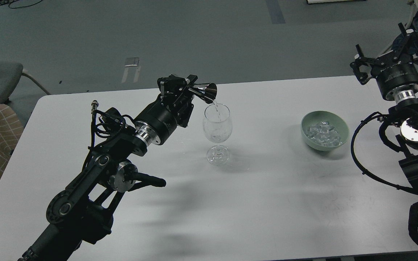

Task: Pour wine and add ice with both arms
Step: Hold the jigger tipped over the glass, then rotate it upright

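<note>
We see a matt white table (267, 188), a polished metal measuring cup (205, 92), a clear glossy wine glass (217, 127), a smooth pale green bowl (308, 136) of glassy ice (323, 133), and our matt black arms (122, 152) with shiny silver joint caps.

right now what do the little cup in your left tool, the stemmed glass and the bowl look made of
The little cup in the left tool looks like polished metal: silvery, mirror-like cone. The stemmed glass seems clear glass, though clear plastic is possible: see-through with bright glints. The bowl looks like matte pale green ceramic or plastic; I cannot tell which.
</note>
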Controlling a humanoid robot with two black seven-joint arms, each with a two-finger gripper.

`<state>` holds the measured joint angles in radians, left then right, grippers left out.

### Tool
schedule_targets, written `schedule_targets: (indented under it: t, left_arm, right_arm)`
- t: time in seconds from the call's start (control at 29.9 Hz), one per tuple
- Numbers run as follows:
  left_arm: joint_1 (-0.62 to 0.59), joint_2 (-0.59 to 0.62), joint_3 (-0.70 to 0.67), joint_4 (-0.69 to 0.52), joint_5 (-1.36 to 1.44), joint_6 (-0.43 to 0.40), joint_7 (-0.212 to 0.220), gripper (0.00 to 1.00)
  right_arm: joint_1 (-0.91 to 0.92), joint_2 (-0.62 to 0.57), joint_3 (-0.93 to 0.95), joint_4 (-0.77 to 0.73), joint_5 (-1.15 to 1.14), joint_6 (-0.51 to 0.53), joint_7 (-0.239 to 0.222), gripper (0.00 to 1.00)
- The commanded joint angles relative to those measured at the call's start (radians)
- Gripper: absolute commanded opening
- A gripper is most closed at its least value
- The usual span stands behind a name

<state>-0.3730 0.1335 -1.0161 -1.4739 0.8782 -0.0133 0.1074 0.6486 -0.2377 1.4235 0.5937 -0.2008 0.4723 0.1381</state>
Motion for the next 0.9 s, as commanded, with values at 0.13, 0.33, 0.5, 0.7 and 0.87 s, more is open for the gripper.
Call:
schedule_targets:
  t: [0.13,0.33,0.5,0.7,0.87]
  left_arm:
    - [-0.027,0.043,0.005,0.000,0.064,-0.020,0.000,0.21]
    - [-0.047,0.058,0.005,0.000,0.126,-0.025,-0.003,0.21]
    - [-0.063,0.072,0.005,-0.002,0.195,-0.054,-0.003,0.21]
    - [-0.063,0.074,0.005,-0.008,0.209,-0.057,-0.003,0.21]
    - [-0.070,0.074,0.005,-0.014,0.211,-0.059,-0.002,0.21]
  right_arm:
    - [-0.006,-0.002,0.002,0.001,0.000,0.002,0.000,1.00]
    - [-0.006,-0.003,0.002,0.001,0.001,0.002,0.000,1.00]
    - [-0.007,-0.005,0.002,0.001,0.000,0.002,0.000,1.00]
    - [-0.007,-0.009,0.002,0.001,0.001,0.002,0.000,1.00]
    - [-0.007,-0.012,0.002,0.001,0.001,0.002,0.000,1.00]
